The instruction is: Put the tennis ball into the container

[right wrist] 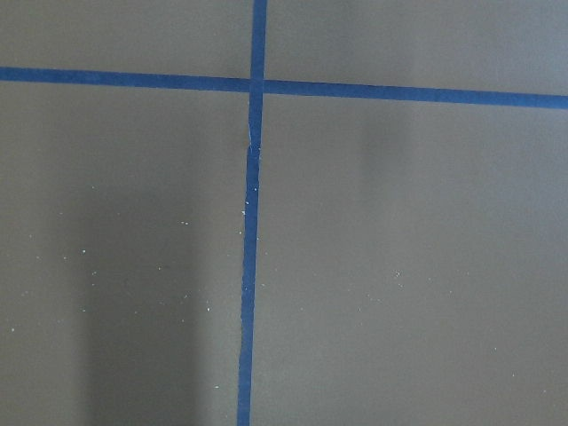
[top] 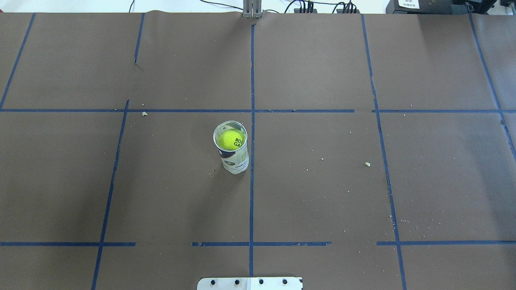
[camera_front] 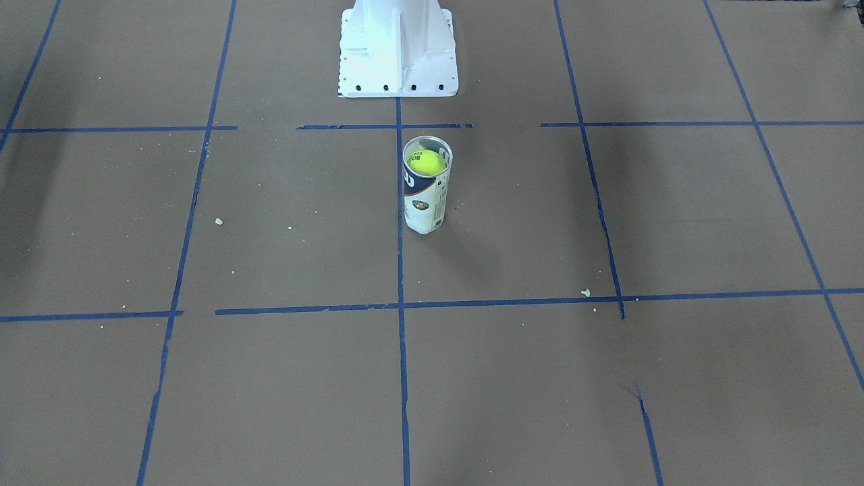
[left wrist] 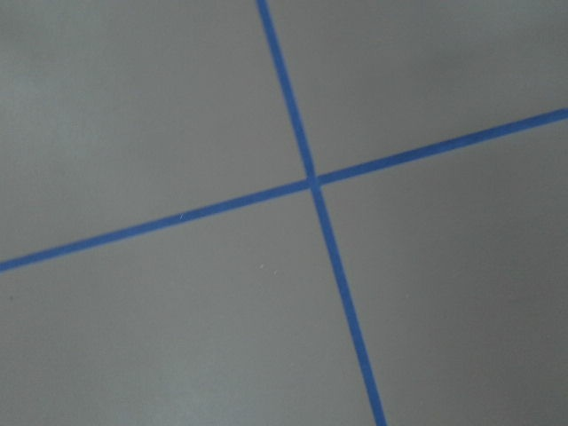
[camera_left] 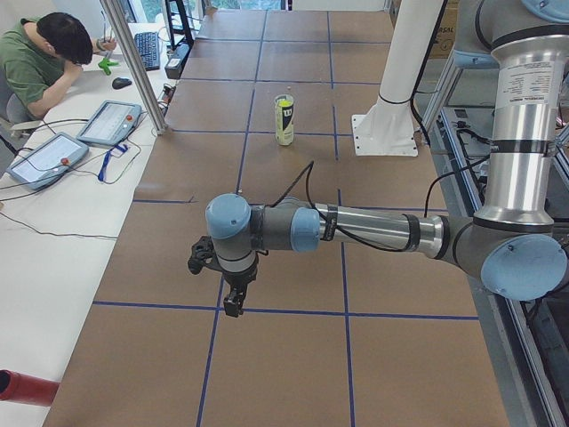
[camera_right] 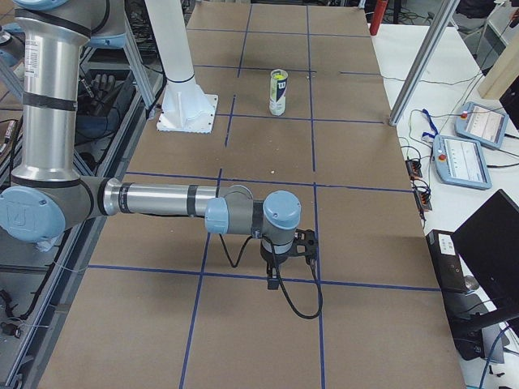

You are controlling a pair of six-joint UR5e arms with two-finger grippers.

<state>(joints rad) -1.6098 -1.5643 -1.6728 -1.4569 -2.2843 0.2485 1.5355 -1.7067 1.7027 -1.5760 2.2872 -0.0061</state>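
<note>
Confirming tennis ball [top: 230, 139] seated inside upright container [top: 236, 162] at tabletop [top: 322, 60] centre; cannot tell left gripper [camera_left: 232, 308] or right gripper [camera_right: 272, 282] open or closed.

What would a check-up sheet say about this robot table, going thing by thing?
Surface: table covered in brown paper, with a blue tape grid.
Job's things: tennis ball sits inside the upright container.
Clutter: pale crumbs scattered about.
Grippers: left gripper and right gripper hang over bare table, far from the container; open or shut cannot be told.
Cables: black cable loops along the left arm; more cables at the far edge.
Surroundings: white pedestal; person at a side desk.
</note>
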